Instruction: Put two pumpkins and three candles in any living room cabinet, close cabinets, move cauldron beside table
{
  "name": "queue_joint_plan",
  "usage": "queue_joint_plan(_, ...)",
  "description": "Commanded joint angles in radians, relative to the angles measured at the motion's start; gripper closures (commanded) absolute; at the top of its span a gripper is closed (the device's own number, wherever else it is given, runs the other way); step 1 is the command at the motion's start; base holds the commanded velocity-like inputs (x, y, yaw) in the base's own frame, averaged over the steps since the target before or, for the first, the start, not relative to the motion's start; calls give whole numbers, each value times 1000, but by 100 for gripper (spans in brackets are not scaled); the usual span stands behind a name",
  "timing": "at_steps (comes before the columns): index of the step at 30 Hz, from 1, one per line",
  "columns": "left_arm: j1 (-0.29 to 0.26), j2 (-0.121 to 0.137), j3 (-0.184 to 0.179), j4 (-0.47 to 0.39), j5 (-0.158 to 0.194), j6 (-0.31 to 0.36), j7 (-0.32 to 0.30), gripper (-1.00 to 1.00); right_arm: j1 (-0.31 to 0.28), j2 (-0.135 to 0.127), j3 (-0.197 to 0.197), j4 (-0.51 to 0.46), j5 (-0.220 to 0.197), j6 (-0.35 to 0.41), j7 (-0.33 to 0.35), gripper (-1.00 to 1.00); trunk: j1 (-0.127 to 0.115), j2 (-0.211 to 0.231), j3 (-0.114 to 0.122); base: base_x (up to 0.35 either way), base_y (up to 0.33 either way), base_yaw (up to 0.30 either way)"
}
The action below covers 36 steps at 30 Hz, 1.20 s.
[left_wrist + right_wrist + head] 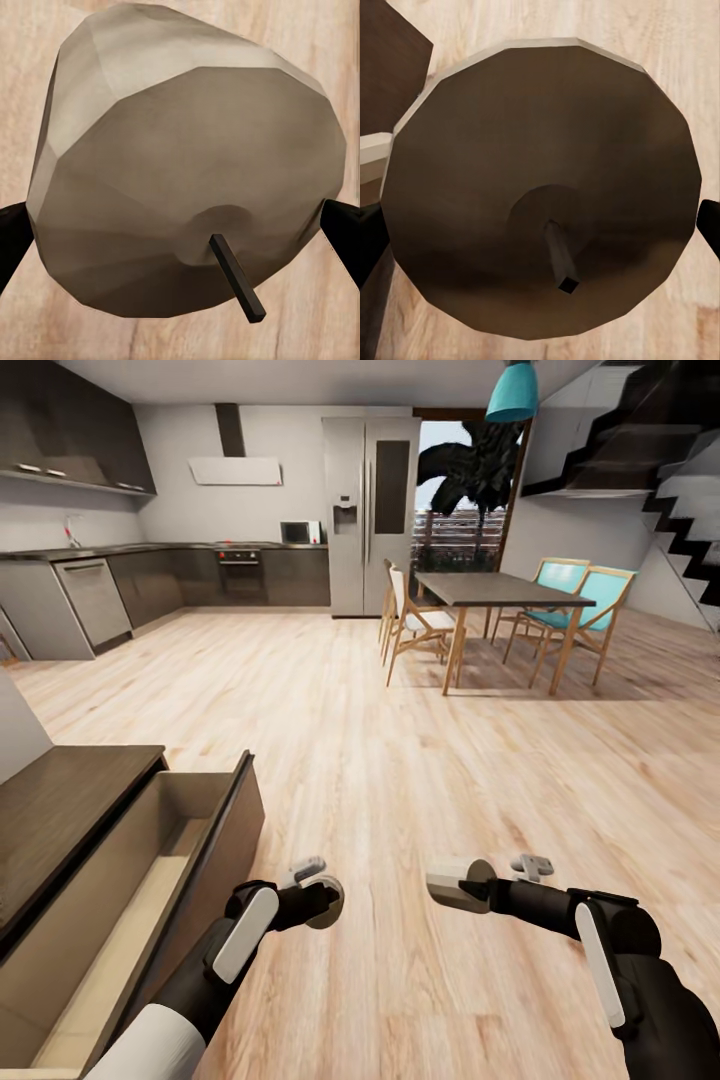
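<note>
left gripper (322, 900) lower centre-left of head view, pinching a candle (187, 172), dark wick pointing at wrist camera. right gripper (462, 888) lower centre-right, pinching second candle (540, 195), wick likewise visible. both held above wood floor (400, 760). cabinet (60, 830) at lower left with drawer (150, 860) pulled out, pale inside. dining table (490, 592) with chairs upper right, fridge (370, 510) top centre.

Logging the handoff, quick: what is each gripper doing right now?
Left gripper: shut on a short round white candle.
Right gripper: shut on another short round white candle.
</note>
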Motion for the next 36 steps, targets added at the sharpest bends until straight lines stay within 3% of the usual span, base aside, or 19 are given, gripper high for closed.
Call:
queue_joint_plan(1,0,0,-1,-2,10,2,10,100,-1,0,-1,0,-7,7,-2,100,-1,0,3,0,0,0)
queue_joint_plan(7,0,0,-1,-3,11,2,10,100,-1,0,-1,1,-8,7,-1,100,-3,1,26,0,0,0)
queue_joint_plan(14,0,0,0,-3,11,2,10,100,-1,-2,-1,-10,-12,12,2,100,-30,50,46,0,0,0)
queue_joint_plan(36,0,0,0,-3,11,2,10,100,-1,0,2,-8,-10,13,3,100,-103,183,71,0,0,0)
